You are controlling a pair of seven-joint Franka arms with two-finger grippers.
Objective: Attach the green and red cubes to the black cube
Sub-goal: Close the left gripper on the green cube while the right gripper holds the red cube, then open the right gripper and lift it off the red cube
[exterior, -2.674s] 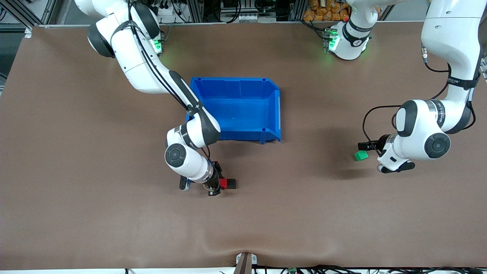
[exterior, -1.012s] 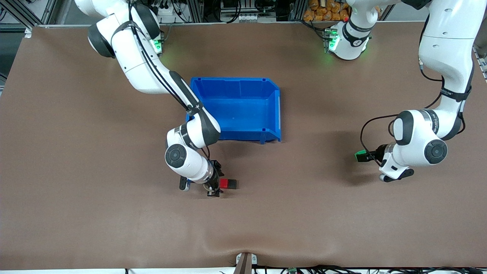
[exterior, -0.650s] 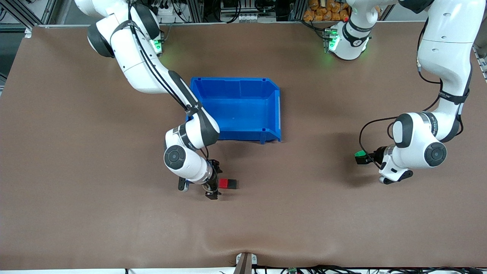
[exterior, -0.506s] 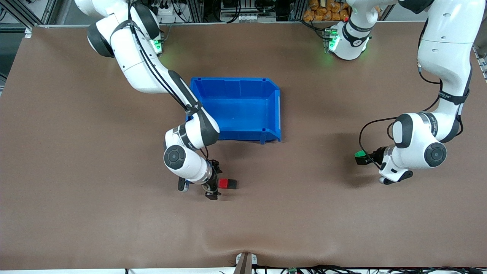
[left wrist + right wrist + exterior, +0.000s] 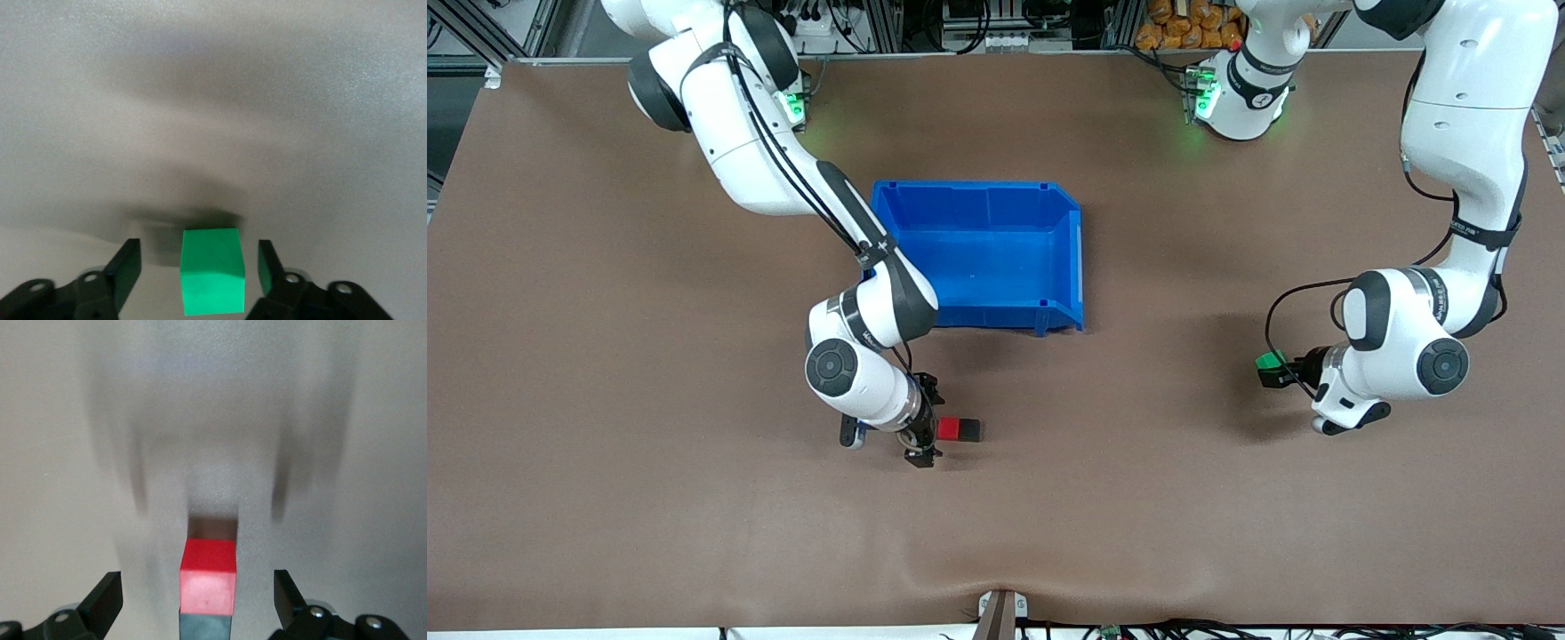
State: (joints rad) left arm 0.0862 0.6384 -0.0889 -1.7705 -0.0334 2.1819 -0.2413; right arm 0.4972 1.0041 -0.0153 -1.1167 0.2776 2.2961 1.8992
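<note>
The red cube (image 5: 949, 430) lies on the table pressed against the black cube (image 5: 970, 430), nearer the front camera than the bin. My right gripper (image 5: 930, 425) is open. In the right wrist view the red cube (image 5: 208, 583) and black cube (image 5: 205, 628) lie between its fingers (image 5: 107, 597) with a wide gap on each side. The green cube (image 5: 1268, 360) rests on the table toward the left arm's end. My left gripper (image 5: 198, 267) straddles the green cube (image 5: 212, 280), open, with neither finger (image 5: 127, 267) touching it.
A blue bin (image 5: 1081, 267) stands mid-table, farther from the front camera than the red and black cubes, with the right arm's forearm passing over its corner. Cables and gear line the table edge by the arms' bases.
The right gripper's fingers have spread off the red cube and the arm has drawn back slightly. The left gripper has come down around the green cube and its fingers have narrowed.
</note>
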